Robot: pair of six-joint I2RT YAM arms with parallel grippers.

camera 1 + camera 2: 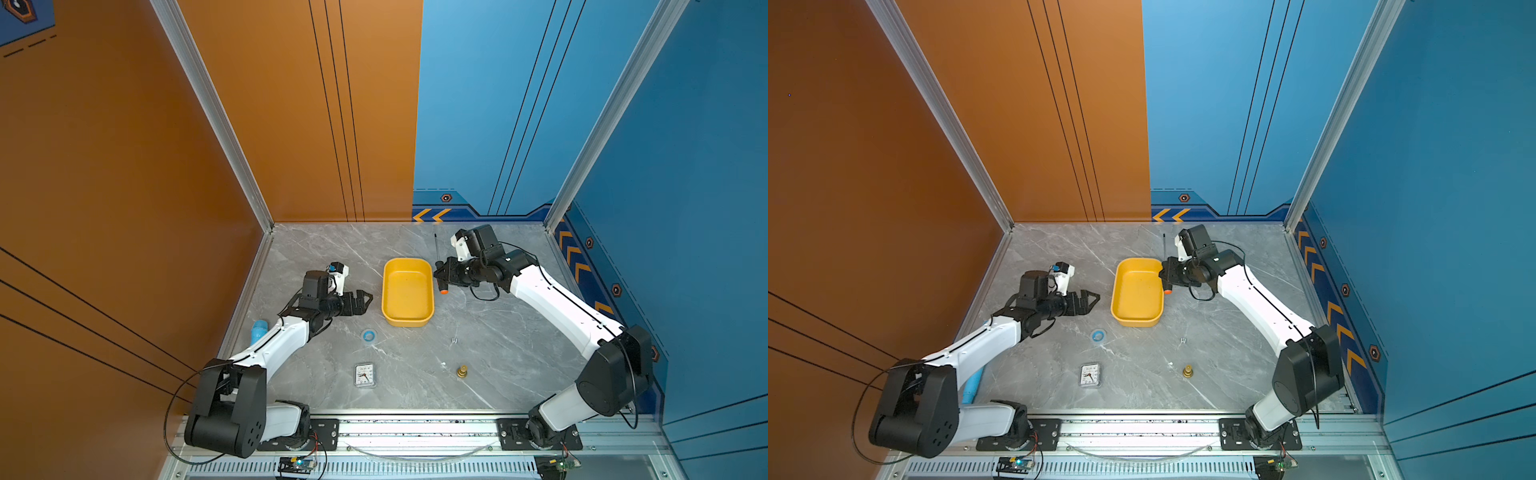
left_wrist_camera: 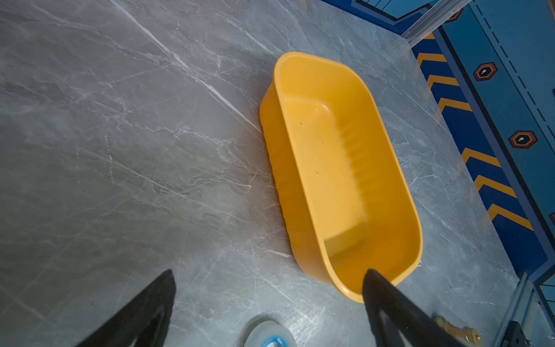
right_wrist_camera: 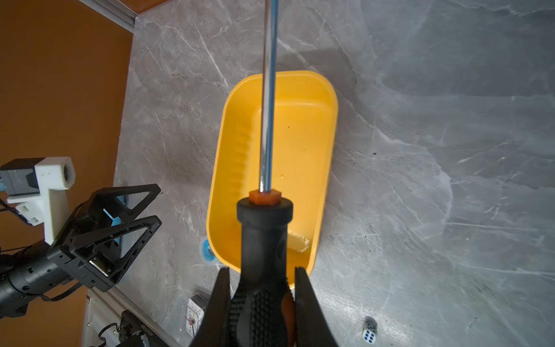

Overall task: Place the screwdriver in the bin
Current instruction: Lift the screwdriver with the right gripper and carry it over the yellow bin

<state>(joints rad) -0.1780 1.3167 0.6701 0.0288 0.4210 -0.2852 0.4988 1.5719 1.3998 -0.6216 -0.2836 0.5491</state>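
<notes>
Orange-capped screwdriver [image 3: 264, 246] clamped in right claw [image 3: 261, 288] beside bin [image 3: 327, 102].

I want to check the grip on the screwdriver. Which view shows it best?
The right wrist view: the black-handled, orange-capped screwdriver fills it, clamped in the right pincer. Both top views show it small. The left wrist view misses it.

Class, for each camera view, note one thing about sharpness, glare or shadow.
Right wrist view: the screwdriver handle is soft, its shaft glints. Left wrist view: the bin looks sharp, the dark fingertips blurred. In both top views: even light, small items tiny, bin slightly blown out.
</notes>
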